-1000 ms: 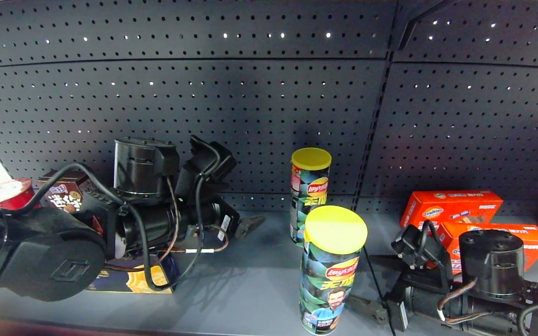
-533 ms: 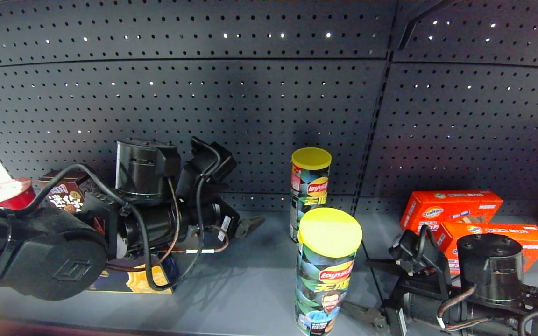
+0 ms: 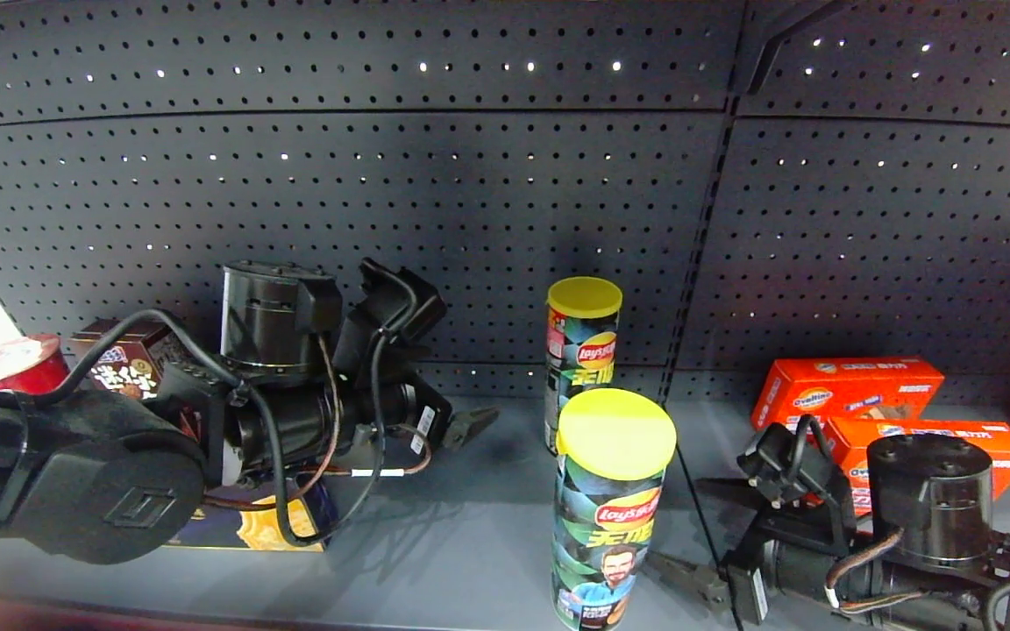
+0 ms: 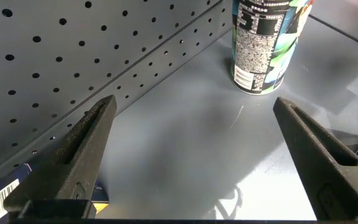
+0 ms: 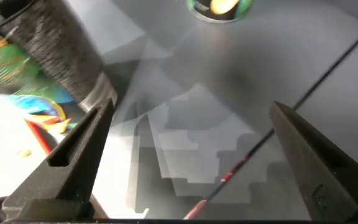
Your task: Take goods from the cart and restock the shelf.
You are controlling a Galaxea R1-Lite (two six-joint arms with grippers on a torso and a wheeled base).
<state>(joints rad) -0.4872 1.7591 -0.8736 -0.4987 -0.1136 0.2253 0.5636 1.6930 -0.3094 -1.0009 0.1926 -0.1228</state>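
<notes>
While left gripper (image 4: 194,106) gapes wide and empty, arm lies level over shelf (image 3: 470,526), aimed toward rear chip can (image 3: 583,364) by pegboard. Front chip can (image 3: 612,508) upright just ahead of it, near shelf edge: lined up like stocked row. Right gripper (image 5: 192,109) spread wide, empty, low beside front chip can, forearm level; placing judged done.

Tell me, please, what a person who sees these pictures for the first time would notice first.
Two tall chip cans with yellow lids stand in the middle of the shelf: the front can near the shelf's edge, the back can by the perforated wall. Orange boxes lie to the right. The left gripper and the right gripper are open on either side of the cans.
</notes>
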